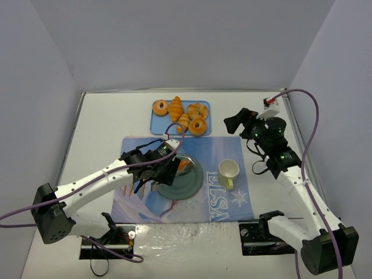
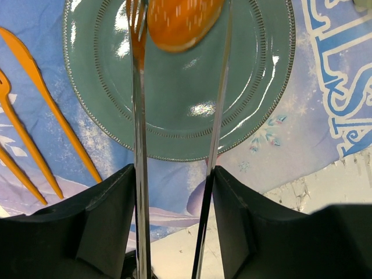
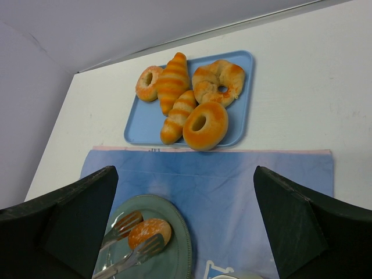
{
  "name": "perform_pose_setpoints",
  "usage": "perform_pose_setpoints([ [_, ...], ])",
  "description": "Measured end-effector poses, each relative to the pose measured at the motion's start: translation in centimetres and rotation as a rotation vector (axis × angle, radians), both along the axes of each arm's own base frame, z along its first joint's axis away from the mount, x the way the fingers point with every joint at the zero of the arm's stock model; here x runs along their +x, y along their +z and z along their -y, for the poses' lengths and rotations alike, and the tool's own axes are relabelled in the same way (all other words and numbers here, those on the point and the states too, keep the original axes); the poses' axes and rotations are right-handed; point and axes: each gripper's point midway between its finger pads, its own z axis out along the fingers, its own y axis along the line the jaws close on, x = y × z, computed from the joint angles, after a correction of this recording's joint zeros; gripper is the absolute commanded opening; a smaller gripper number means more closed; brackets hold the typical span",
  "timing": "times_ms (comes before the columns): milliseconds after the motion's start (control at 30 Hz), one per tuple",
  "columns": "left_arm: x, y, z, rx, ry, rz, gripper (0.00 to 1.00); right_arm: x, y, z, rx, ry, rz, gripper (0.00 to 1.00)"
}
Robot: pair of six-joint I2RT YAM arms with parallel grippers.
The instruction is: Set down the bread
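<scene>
The left pincer (image 2: 174, 180) is clamped on metal tongs (image 2: 138, 145), whose tips grip the bread (image 2: 180, 23) at the top centre of the left wrist frame, over the green plate (image 2: 174, 104). The right pincer (image 1: 234, 123), upper right from above, stands apart.

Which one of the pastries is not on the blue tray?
The small holeless bun, between the tongs at the green plate; the doughnuts and croissants all lie on the tray.
</scene>
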Motion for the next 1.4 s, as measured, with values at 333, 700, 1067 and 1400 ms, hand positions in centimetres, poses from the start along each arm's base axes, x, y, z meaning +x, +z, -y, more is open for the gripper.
perform_pose_setpoints([
  [333, -0.3, 0.3, -0.4, 0.001, 0.002, -0.001, 0.52, 0.0, 0.0, 0.0, 0.0, 0.0, 0.0, 1.0],
  [700, 0.0, 4.2, -1.5, -0.029, 0.026, 0.077, 0.53, -0.1, 0.2, 0.0, 0.002, 0.0, 0.006, 1.0],
  [1067, 4.9, 8.8, -4.8, -0.047, 0.177, 0.161, 0.54, -0.1, 0.3, 0.0, 0.002, 0.0, 0.008, 1.0],
  [1400, 15.8, 12.4, -14.3, -0.011, 0.495, 0.217, 0.55, -0.1, 0.2, 0.0, 0.005, 0.002, 0.005, 1.0],
])
